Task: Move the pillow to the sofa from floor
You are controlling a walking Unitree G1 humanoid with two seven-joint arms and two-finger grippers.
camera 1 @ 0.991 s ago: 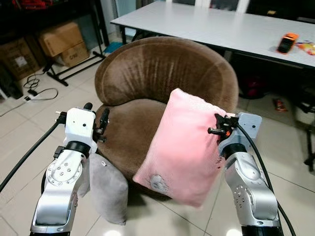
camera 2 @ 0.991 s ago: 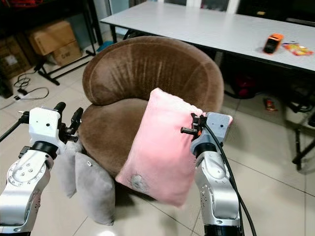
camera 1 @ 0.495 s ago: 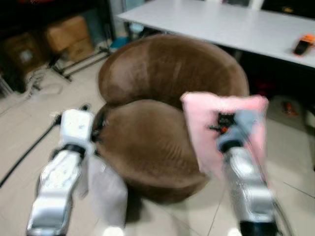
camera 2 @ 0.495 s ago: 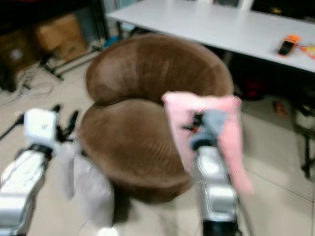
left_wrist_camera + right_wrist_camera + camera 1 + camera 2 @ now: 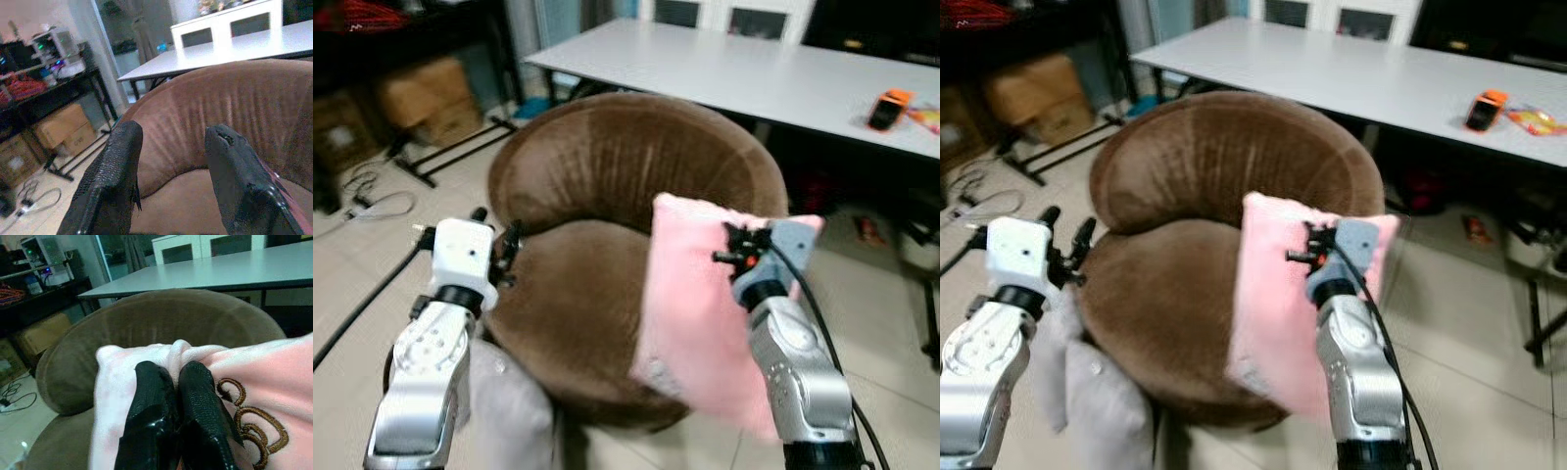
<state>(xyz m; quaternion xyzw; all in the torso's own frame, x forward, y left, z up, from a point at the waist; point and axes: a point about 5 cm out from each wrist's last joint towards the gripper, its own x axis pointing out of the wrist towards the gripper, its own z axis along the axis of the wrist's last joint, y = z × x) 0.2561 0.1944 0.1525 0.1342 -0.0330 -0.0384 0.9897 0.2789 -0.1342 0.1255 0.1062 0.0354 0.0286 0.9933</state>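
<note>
The right claw (image 5: 171,396) has its two black fingers pinched tight on a bunched fold at the top edge of the soft pink plush pillow (image 5: 700,323), which hangs off the floor in front of the round brown velvet tub sofa (image 5: 607,166), its lower part draped against the right front of the seat cushion. The left claw (image 5: 171,181) hovers at the sofa's left side with its fingers spread wide and nothing between them, pointing at the backrest. A limp grey cushion (image 5: 1102,411) slumps on the tiled floor against the sofa's left front. Behind stands a long white bench (image 5: 754,73) with a small orange device (image 5: 886,96) on it. From where I stand, the worry is that grip: only a thin pinch of fabric carries the whole pillow, so a swing or jerk could tug it free. Let go now, it looks likely to slide down the seat's curved front instead of settling on it.
</note>
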